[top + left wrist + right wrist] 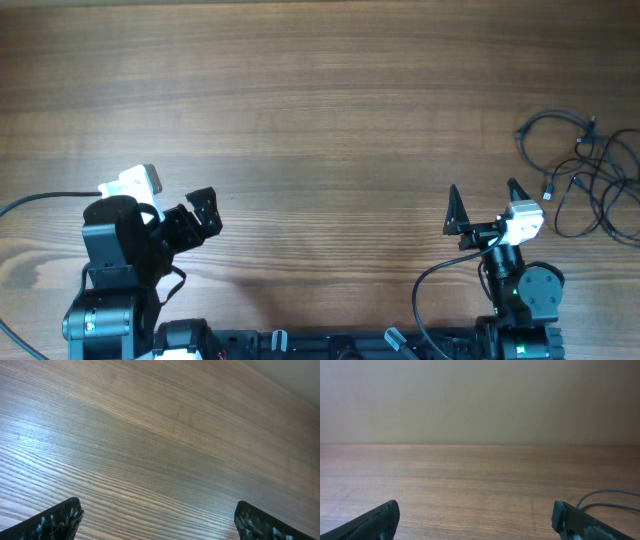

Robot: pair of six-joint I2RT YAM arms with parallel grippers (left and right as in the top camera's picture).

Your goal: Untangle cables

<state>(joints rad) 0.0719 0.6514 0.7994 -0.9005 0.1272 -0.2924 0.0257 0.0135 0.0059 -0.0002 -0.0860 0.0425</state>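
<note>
Cables (590,175) sit at the far right edge of the surface (330,110), a loose bunch of very thin black wire thrown into overlapping loops, with small plug ends showing among the strands. Nothing grips them; they lie flat on the wood, well apart from the left arm and near the right one, beyond and to the right of its fingers.

Largest of all is the surface itself: a broad brown wooden top with fine, straight grain running across it, matte with a pale sheen in the left wrist view (150,435). In the right wrist view its far edge meets a plain beige wall (480,400), and a thin curved strand of the cables (610,497) enters at the lower right.

Next come the two arms, black jointed bodies with white camera blocks, standing at the near edge. The left pincer (203,213) hangs over bare wood, its dark, textured fingers (55,522) spread wide and holding nothing. The right pincer (486,205) is likewise spread wide and empty, its two pointed black fingers (453,208) forming a V toward the far side.
</note>
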